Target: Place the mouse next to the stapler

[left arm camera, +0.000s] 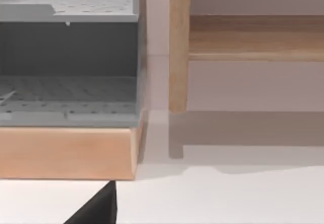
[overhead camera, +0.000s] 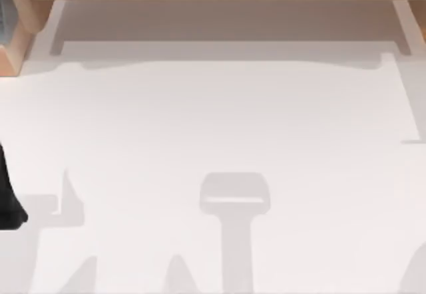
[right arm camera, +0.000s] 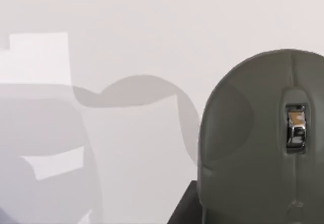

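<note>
Top view: bare white table (overhead camera: 219,121), dark left arm (overhead camera: 8,201) parked at left edge. Left wrist: grey perforated organizer (left arm camera: 68,97) on wooden base. Right wrist: grey mouse (right arm camera: 263,143) close underneath, held in the gripper. Stapler unlocated, so misplacing likely.

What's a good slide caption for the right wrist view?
Right wrist camera looks closely at the grey mouse, scroll wheel visible, above the white table.
</note>
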Motion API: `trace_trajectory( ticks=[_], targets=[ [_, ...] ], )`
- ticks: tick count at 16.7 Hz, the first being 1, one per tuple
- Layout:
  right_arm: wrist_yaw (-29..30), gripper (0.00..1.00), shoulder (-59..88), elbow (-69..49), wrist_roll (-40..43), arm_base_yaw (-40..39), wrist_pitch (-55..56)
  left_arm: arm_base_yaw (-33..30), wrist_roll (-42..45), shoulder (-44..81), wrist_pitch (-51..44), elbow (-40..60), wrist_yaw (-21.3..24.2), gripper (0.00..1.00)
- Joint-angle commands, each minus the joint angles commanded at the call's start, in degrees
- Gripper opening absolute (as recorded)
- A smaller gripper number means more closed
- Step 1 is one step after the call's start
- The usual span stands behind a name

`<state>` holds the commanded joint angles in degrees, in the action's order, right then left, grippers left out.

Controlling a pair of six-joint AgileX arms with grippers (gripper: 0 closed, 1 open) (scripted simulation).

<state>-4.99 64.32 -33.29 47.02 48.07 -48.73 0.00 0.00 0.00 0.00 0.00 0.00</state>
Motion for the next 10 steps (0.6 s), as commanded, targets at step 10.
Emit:
trace_trajectory(
  ticks=[10],
  targets=[
    [0.37, 0.0, 3.52, 3.79, -0.35, 0.06, 0.73, 0.0, 0.0, 0.0, 0.0, 0.0, 0.0, 1.0]
  ],
)
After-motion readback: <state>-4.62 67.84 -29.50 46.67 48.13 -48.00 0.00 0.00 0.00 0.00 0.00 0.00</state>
